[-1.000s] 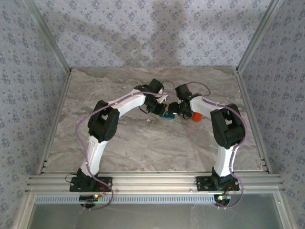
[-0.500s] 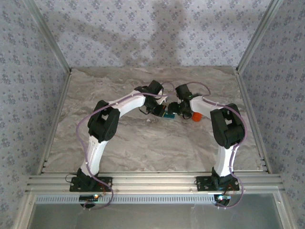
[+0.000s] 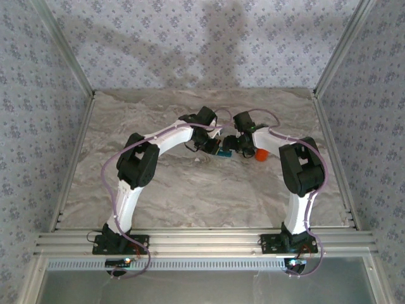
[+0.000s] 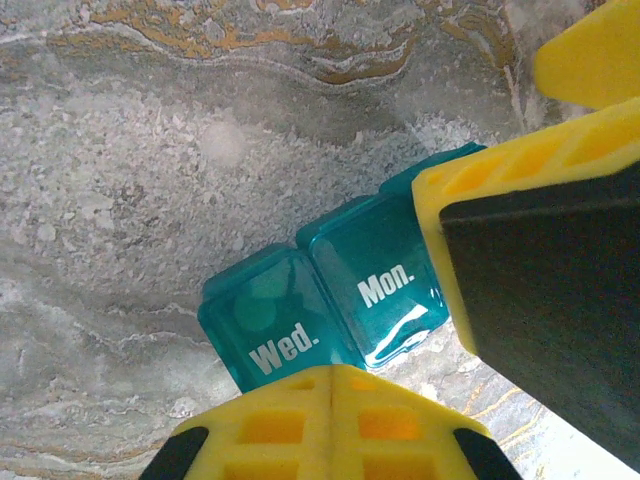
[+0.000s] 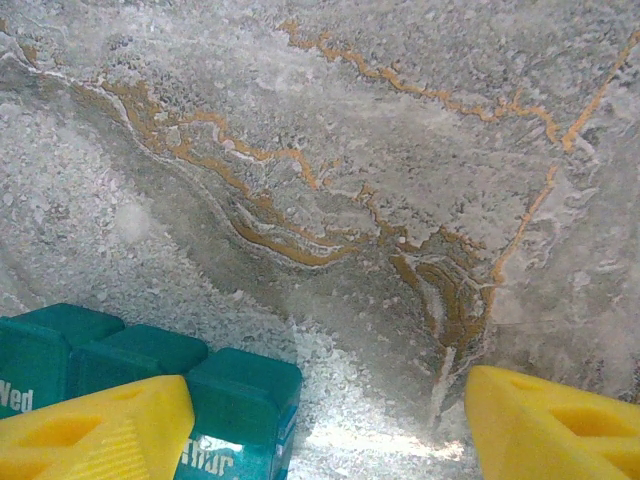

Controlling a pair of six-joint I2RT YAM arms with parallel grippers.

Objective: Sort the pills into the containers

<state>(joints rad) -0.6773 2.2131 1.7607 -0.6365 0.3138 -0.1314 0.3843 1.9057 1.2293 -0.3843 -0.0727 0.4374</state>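
Little changes over the last second: both arms hold nearly the same arched reach to mid-worktop [image 3: 158, 190], and the organiser [image 4: 330, 300] lies flat where it did, between the two wrists. Judging by that, the task is paused at the lids; those marked Wed. and Mon. look closed, so sorting seems yet to begin. The left hand [image 4: 330, 425] points down with its pads pressed together on nothing, tips at the organiser's edge just beside Wed., perhaps ready to prise a lid. The right hand [image 5: 330, 385] stands moderately wide, one finger over the organiser's far end, the other well apart above bare stone. An orange bottle [image 3: 259, 154] sits near the right wrist.
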